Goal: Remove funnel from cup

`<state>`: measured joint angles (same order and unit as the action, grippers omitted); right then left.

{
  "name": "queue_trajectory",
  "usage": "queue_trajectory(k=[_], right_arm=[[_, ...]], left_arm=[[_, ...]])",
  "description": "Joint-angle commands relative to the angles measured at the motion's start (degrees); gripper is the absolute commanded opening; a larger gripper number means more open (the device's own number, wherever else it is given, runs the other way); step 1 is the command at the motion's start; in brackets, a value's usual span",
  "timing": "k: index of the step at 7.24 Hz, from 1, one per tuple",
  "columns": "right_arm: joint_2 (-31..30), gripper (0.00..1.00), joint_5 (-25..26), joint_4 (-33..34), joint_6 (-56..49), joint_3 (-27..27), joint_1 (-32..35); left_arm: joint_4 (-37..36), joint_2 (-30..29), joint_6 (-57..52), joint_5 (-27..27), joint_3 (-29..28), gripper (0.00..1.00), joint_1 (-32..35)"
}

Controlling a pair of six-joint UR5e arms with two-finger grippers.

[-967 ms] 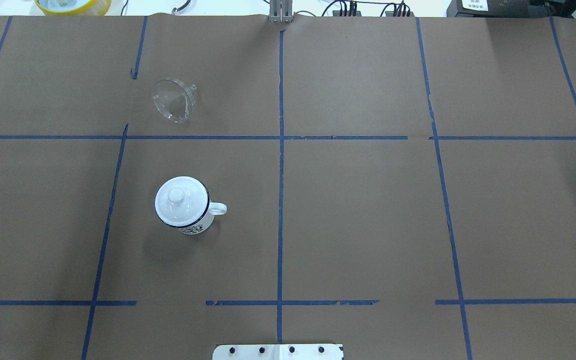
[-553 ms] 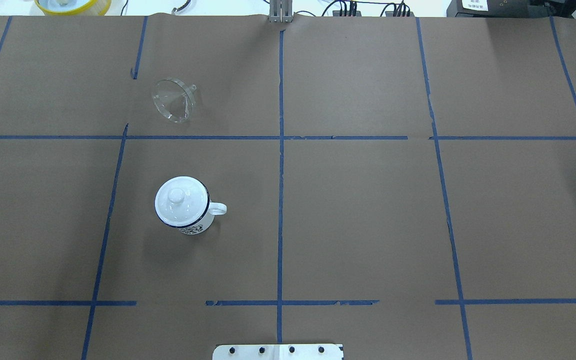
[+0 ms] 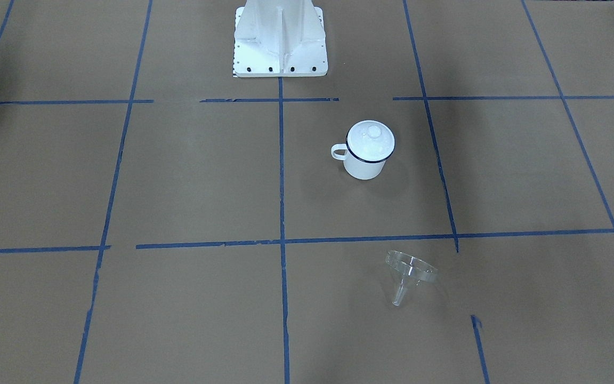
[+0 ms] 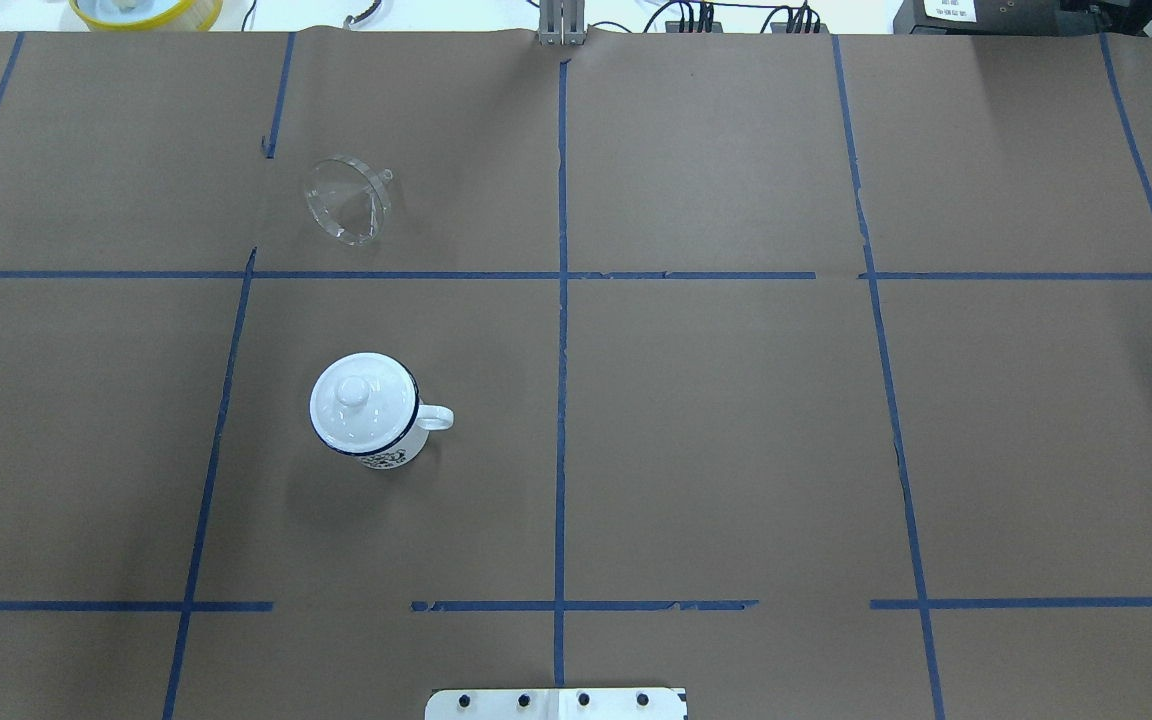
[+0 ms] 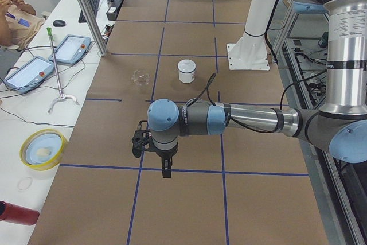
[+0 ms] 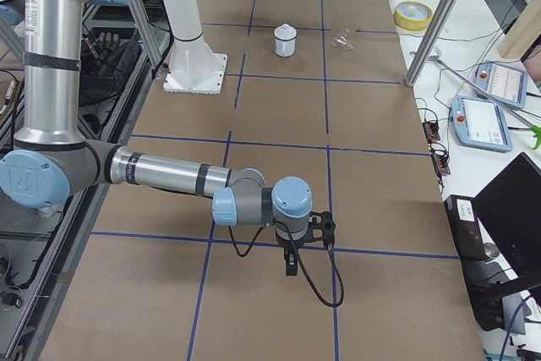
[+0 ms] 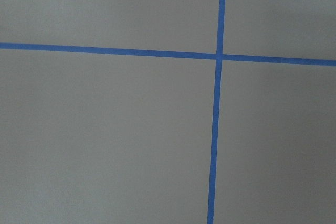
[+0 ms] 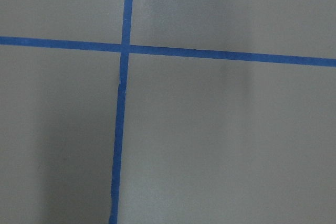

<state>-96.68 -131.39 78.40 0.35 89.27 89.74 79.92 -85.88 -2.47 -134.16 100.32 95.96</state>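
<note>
Logging funnel [image 4: 346,200] out; nothing moved

Lies on its side on the counter [image 4: 736,400], well apart from the cup [image 3: 364,166], far from left pincer [image 5: 165,171] and right pincer [image 6: 292,268]; their opening cannot be told. Unchanged this past second: task looks done.

One clear funnel [image 3: 408,272], one white cup [image 3: 364,166], one knobbed lid [image 3: 371,140] capping it, and two arms: left arm [image 5: 246,120], right arm [image 6: 169,175].

Bare paper of the brown paper-covered table [image 4: 736,400] lies all round the lidded white enamel mug [image 3: 364,166] at left and between it and the tipped clear cone-shaped funnel [image 3: 411,272], well apart on its far side.
</note>
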Motion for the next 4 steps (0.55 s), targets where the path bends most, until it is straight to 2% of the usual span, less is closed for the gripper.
queue_trajectory(k=[1, 3, 4], right_arm=[[0.0, 1.0, 0.0, 0.0, 0.0, -0.06, 0.0], [0.0, 1.0, 0.0, 0.0, 0.0, 0.03, 0.0], [0.0, 1.0, 0.0, 0.0, 0.0, -0.06, 0.0]], left_arm=[[-1.61, -0.69, 0.0, -0.14, 0.48, 1.0, -0.16], [-1.17, -0.87, -6.19, 2.14, -0.83, 1.0, -0.25], [-1.08, -0.96, -7.54, 1.54, -0.91, 1.0, -0.25]])
